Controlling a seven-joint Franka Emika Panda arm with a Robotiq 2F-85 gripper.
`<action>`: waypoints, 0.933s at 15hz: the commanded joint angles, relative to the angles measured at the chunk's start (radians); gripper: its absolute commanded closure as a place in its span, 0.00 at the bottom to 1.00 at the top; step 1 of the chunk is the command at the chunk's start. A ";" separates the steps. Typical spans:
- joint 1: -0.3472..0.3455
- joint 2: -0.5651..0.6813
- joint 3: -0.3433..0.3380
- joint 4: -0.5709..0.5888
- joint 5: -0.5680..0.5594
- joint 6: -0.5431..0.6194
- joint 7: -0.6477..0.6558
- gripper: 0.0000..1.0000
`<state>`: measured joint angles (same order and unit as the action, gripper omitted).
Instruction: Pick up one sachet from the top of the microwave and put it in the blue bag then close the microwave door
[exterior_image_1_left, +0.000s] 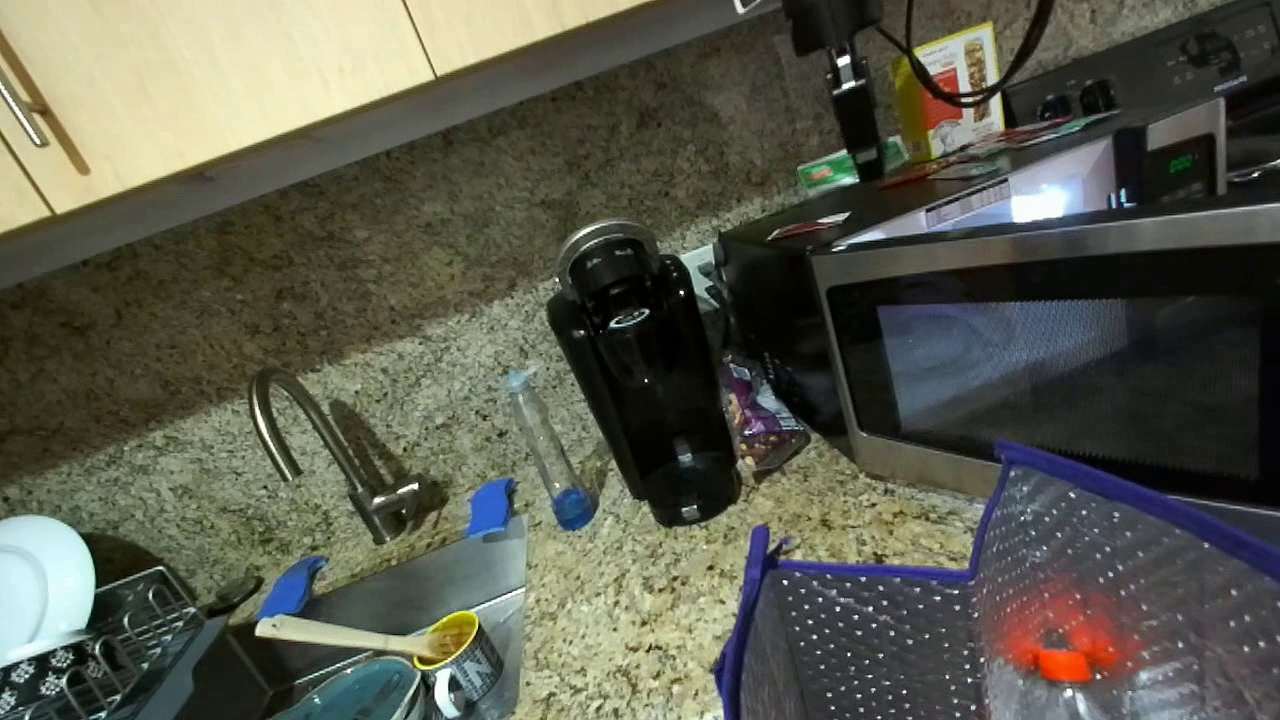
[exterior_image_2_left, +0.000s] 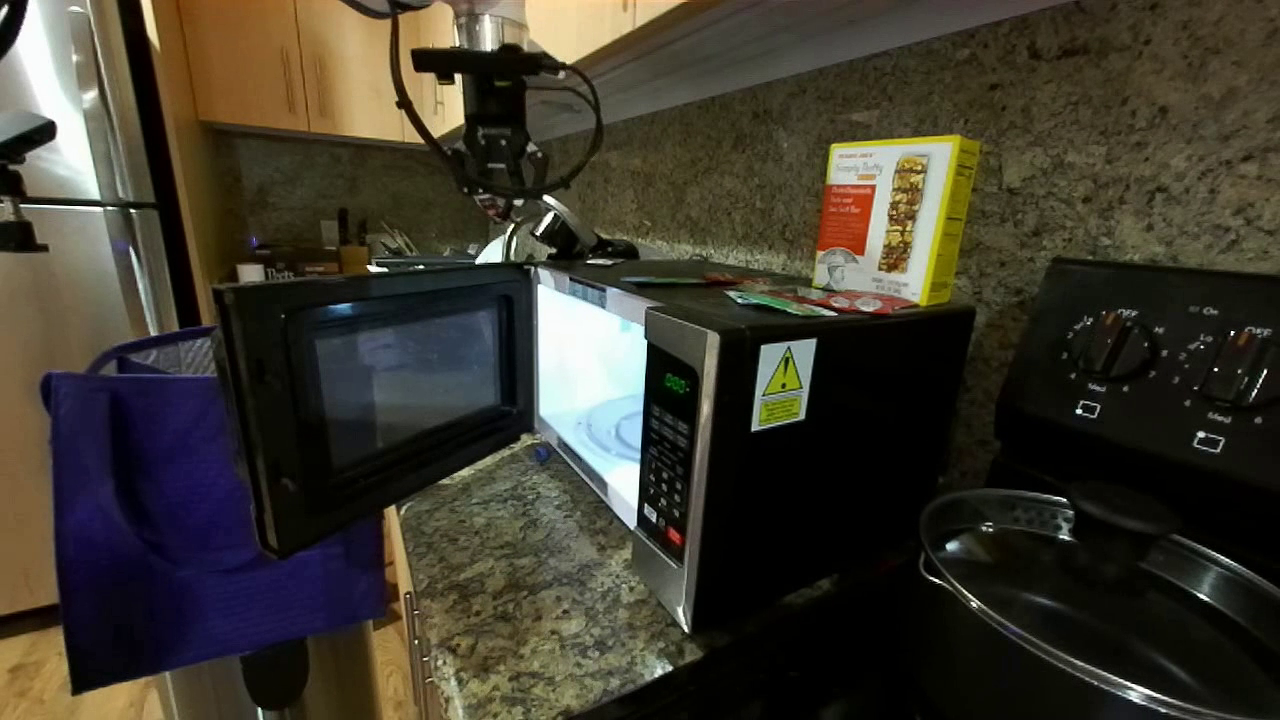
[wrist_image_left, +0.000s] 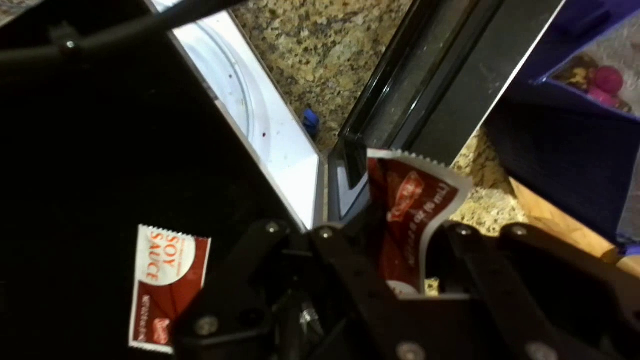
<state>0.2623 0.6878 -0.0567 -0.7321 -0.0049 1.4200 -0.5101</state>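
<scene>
Sachet is pinched in the gripper, right of centre in the wrist view; jaws pressed together on it, probably because a thin packet slips otherwise. Red, white border, toothed edge, bowed; no tear in the part that shows, lower end hidden. Gripper hangs higher than the open door in an exterior view, presumably so the drop into the bag goes over it. Bag, lower left there, is just beyond the door; mouth faces up, so a straight release should do. Can't tell if the two touch. Door stands wide; closing is the last step, I reckon. Microwave, right of centre, is lit inside. Another sachet lies flat on its top, lower left in the wrist view: a spare, I'd guess.
</scene>
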 joint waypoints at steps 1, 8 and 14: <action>0.014 -0.103 0.018 -0.240 -0.024 0.034 -0.153 0.93; 0.094 -0.218 0.036 -0.538 -0.128 0.247 -0.374 0.93; 0.174 -0.402 0.044 -0.802 -0.133 0.532 -0.253 0.93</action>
<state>0.4053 0.4237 -0.0250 -1.3367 -0.1276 1.8395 -0.8327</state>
